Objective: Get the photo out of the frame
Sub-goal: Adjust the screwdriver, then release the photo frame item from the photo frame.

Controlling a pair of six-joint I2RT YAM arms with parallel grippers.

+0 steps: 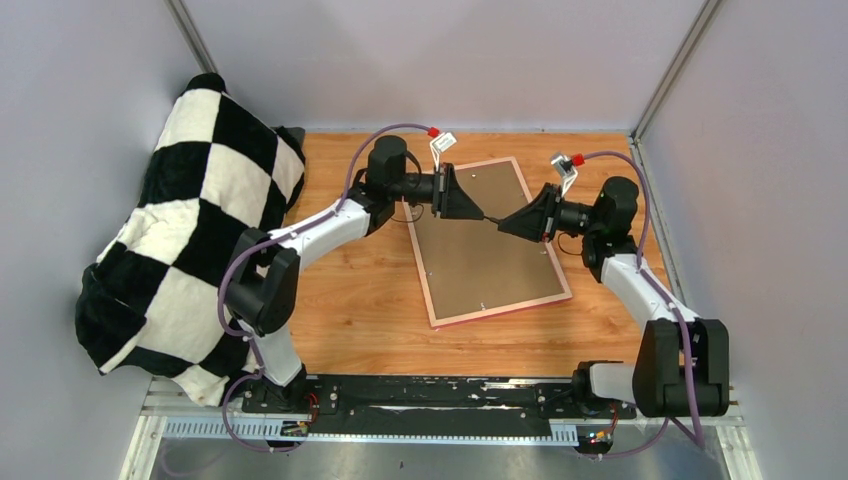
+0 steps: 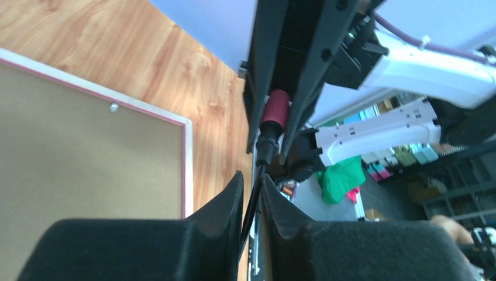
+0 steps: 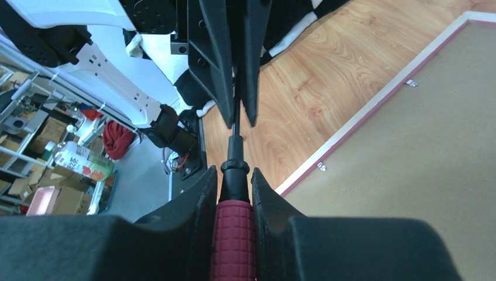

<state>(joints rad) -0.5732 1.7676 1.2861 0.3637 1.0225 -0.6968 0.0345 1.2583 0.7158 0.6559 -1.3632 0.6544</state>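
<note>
Matt cardboard backing [image 1: 490,270] in the frame [image 1: 500,311]; smooth wood-grain table [image 1: 350,330].

The left gripper [image 1: 480,214] and right gripper [image 1: 503,226] meet tip to tip above the pink-bordered rectangular picture frame [image 1: 505,309]. A red-handled black-shafted screwdriver [image 3: 233,240] bridges them, so both arms bar the way across the frame's far half. The near half of the brown cardboard backing board [image 1: 490,275] lies uncovered and reachable from above. The wooden table [image 1: 350,320] gives room along the frame's near and left sides. A bulky black-and-white checkered blanket [image 1: 190,230] crowds the left edge, and grey walls [image 1: 450,60] close in three sides.
</note>
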